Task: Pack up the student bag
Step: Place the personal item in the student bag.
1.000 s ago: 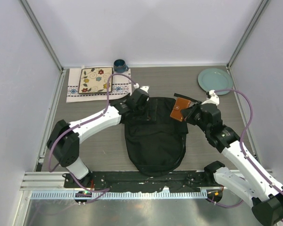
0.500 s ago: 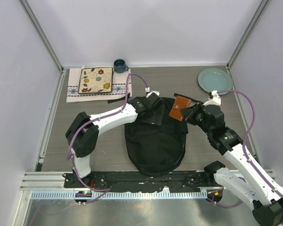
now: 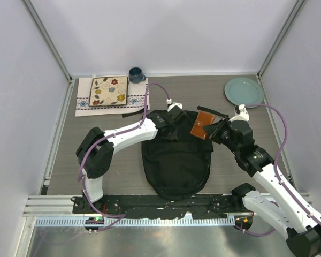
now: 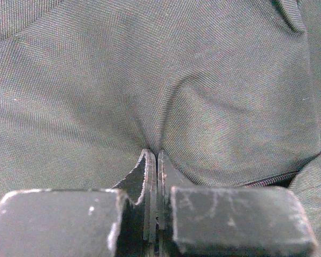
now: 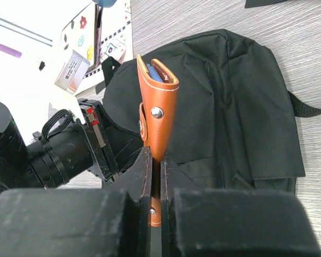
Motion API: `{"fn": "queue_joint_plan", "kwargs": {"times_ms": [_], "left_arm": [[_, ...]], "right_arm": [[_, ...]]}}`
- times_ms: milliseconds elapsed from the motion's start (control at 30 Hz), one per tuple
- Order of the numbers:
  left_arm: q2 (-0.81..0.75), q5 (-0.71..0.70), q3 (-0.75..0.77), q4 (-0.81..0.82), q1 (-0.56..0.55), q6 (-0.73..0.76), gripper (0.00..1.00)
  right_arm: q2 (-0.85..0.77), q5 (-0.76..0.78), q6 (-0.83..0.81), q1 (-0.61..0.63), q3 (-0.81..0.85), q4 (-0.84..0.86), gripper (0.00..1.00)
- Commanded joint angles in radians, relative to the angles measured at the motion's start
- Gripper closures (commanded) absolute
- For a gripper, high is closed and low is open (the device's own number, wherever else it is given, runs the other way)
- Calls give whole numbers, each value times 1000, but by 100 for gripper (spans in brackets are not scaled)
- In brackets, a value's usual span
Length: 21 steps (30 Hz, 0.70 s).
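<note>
The black student bag (image 3: 176, 160) lies flat in the middle of the table (image 3: 123, 174). Its rounded end faces the arms, and its soft woven fabric is creased. The left gripper (image 3: 171, 126), wide open a moment ago, has just clamped onto a fold of the bag's far-end fabric, probably to lift the opening. The right gripper (image 3: 216, 130) grasps 1 brown leather wallet (image 3: 202, 125), held upright over the bag's far right corner.

Bright, even light from above fills the top view, leaving only faint, soft shadows on the worktop (image 3: 128, 166). The left wrist view is dimmer: the student bag (image 4: 160, 80) weave is sharp, the left end effector (image 4: 154, 155) slightly soft up close. In the right wrist view the upper left burns out white, the brown wallet (image 5: 158, 107) crisp above the softer right end effector (image 5: 156, 156).
</note>
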Motion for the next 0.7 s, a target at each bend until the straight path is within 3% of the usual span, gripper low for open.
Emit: {"fn": "queue_joint_plan", "kwargs": {"times_ms": [0, 333, 667], "left_arm": [[40, 15, -20, -7, 7, 10, 100], [-93, 19, 34, -15, 28, 24, 100], [-188, 57, 38, 17, 77, 18, 100]], "right_arm": [[-24, -6, 17, -2, 7, 33, 100], [-53, -33, 26, -2, -9, 16, 100], [-99, -302, 115, -2, -70, 67, 100]]}}
